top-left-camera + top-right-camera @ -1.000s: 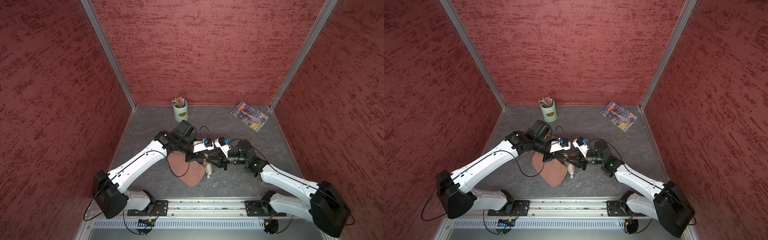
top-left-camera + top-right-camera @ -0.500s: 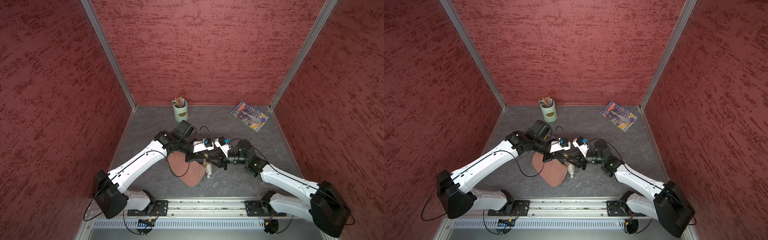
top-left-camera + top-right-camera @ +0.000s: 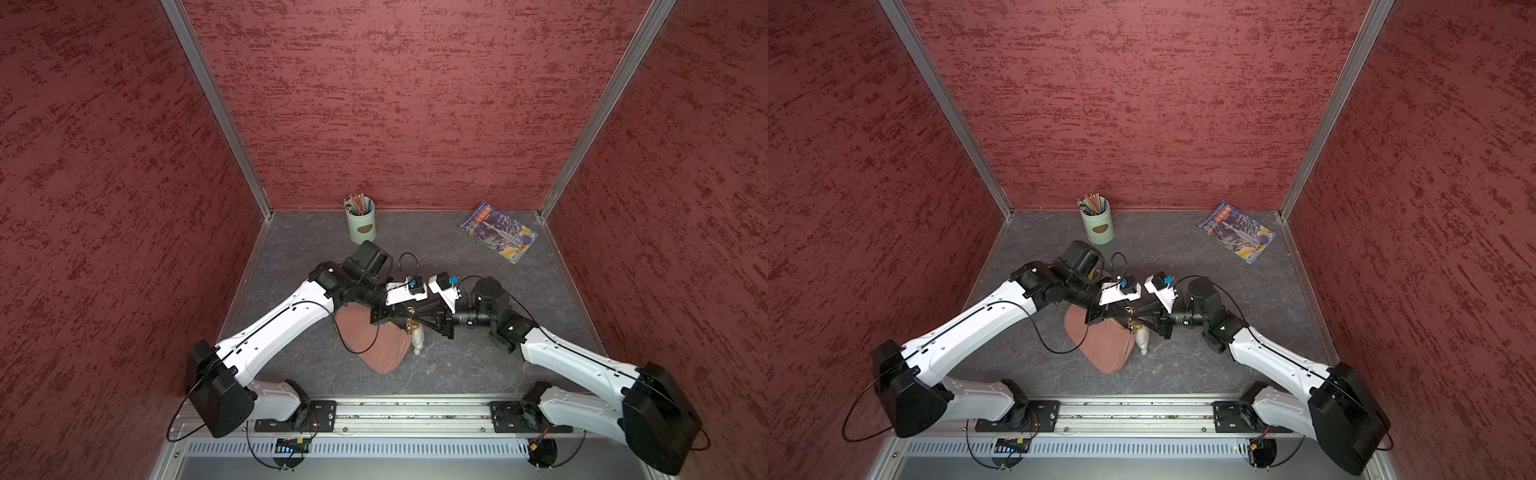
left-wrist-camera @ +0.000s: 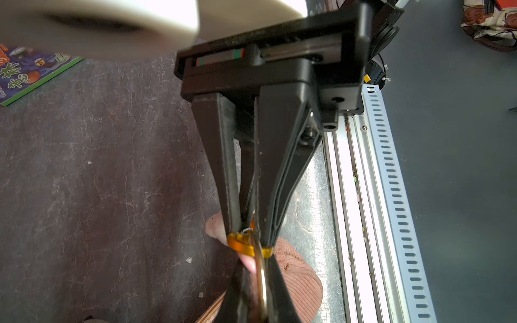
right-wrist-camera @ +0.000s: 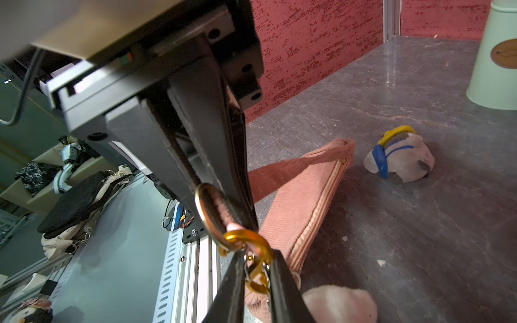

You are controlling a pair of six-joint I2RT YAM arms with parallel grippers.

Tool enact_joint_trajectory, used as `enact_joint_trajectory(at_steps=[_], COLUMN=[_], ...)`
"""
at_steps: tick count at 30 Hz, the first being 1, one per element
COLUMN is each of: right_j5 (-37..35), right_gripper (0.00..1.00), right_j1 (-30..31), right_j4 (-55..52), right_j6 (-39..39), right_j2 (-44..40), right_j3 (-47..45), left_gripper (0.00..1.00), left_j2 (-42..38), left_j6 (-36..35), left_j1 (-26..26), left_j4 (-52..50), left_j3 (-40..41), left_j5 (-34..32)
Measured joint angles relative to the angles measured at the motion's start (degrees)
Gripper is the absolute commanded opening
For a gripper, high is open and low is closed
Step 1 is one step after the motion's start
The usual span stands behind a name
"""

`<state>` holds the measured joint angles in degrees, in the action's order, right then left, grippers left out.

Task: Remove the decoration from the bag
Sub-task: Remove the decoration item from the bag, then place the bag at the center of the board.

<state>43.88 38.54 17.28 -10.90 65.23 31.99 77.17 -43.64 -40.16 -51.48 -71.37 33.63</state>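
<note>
The pink bag (image 3: 374,345) (image 3: 1100,345) lies on the dark table, with the white plush decoration (image 3: 417,343) (image 3: 1142,341) at its right end. Both grippers meet just above that end. My left gripper (image 4: 258,268) (image 3: 405,313) is shut on the bag's gold ring (image 5: 207,212), where the pink strap loops through. My right gripper (image 5: 256,260) (image 3: 413,320) is shut on the decoration's gold clasp (image 5: 256,268), which hooks into that ring. The fluffy decoration (image 5: 338,304) hangs just below the right fingers. Its face is hidden.
A blue-and-yellow toy charm (image 5: 400,156) lies loose on the table behind the bag. A pale green pencil cup (image 3: 360,220) stands at the back, a colourful book (image 3: 496,232) at the back right. The metal rail (image 3: 395,409) runs along the front edge. Red walls enclose three sides.
The right wrist has turned slightly at the clasp and its jaws have narrowed onto it. The left arm and the bag have stayed put.
</note>
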Motion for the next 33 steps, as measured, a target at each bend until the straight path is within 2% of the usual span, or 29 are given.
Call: enact_joint_trajectory(at_steps=[11, 20, 26, 29, 33], right_j5=[-4.42, -9.7, -15.41, -19.93, -25.94], right_gripper=[0.07, 0.07, 0.12, 0.14, 0.14], right_j1=[0.02, 0.07, 0.55, 0.7, 0.57], right_j4=[-5.57, -14.64, -21.59, -24.5, -27.02], right_j6=[-2.43, -8.92, -10.78, -10.78, -11.82], right_j2=[-1.07, -1.18, -1.11, -1.11, 0.7], right_j3=[2.86, 7.61, 11.61, 12.5, 12.76], left_gripper=[0.0, 0.0, 0.0, 0.0, 0.0], left_j2=[-0.87, -1.81, -1.36, -1.38, -0.63], left_j6=[-0.81, -0.37, 1.86, 4.5, 8.81], left_j1=[-0.17, -2.71, -3.26, -1.84, 3.32], left_j4=[1.44, 7.41, 10.75, 13.14, 16.55], left_j3=[0.68, 4.24, 4.94, 6.43, 9.75], left_j5=[-3.32, -10.8, -14.23, -14.21, -14.32])
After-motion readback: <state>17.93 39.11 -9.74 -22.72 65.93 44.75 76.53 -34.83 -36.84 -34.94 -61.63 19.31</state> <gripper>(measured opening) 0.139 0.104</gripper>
